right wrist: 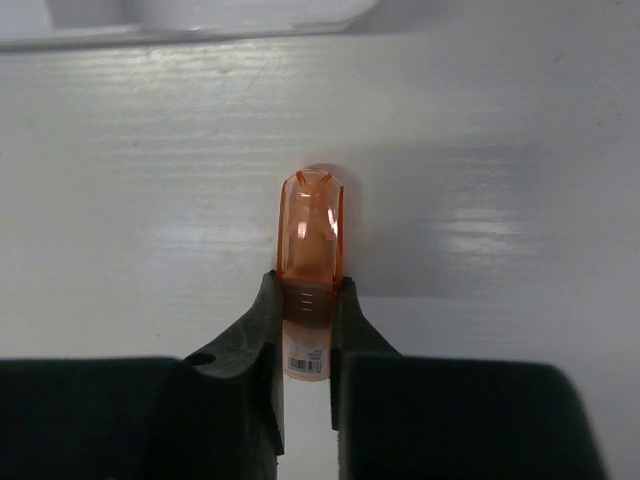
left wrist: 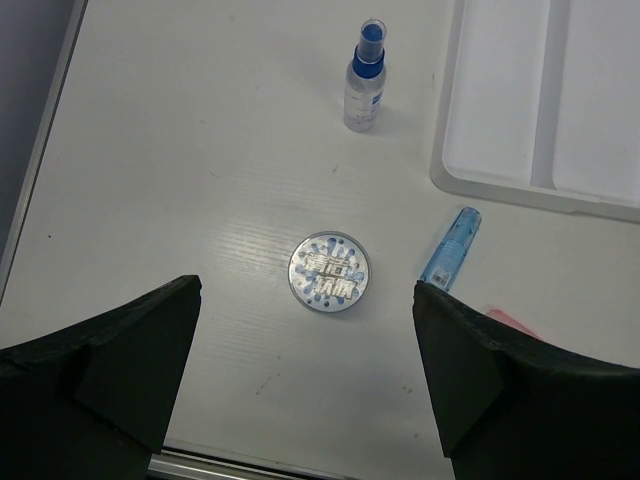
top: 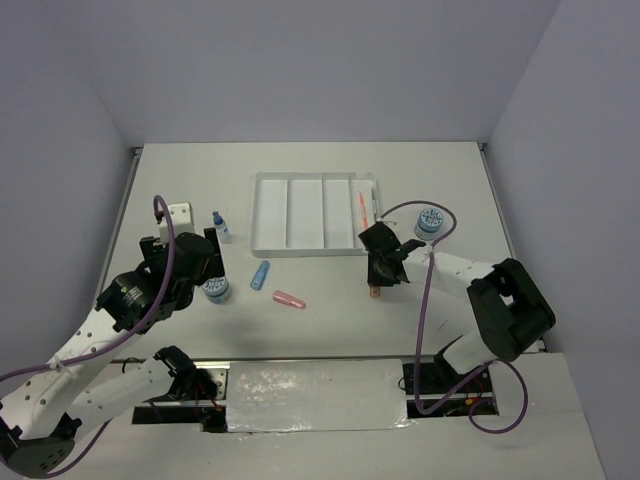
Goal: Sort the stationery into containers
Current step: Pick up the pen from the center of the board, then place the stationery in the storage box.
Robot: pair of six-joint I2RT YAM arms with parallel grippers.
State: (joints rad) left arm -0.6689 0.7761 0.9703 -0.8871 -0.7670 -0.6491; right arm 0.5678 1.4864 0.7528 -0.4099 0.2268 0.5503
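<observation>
Over on the right, the right gripper (right wrist: 308,310) has its two fingers pinched tight on the lower end of a short translucent orange stick (right wrist: 311,225). The rounded end pokes out ahead of the fingertips, just off the near right corner of the white tray (top: 300,250). I cannot tell whether the stick touches the table.

The left gripper (top: 200,262) is spread wide with nothing in it, hanging above a round jar with a blue-grey patterned lid (left wrist: 329,271) that stands on the table between the two open fingers. A small blue-capped bottle (left wrist: 364,90) stands upright beyond the jar, left of the tray. A short blue stick (left wrist: 451,248) lies near the tray's front left corner, and a pink stick (top: 289,299) lies close by, nearer the arms.

A thin orange pen (top: 362,208) lies in the tray's rightmost compartment. A second jar with a patterned lid stands on the table to the right of the tray.
</observation>
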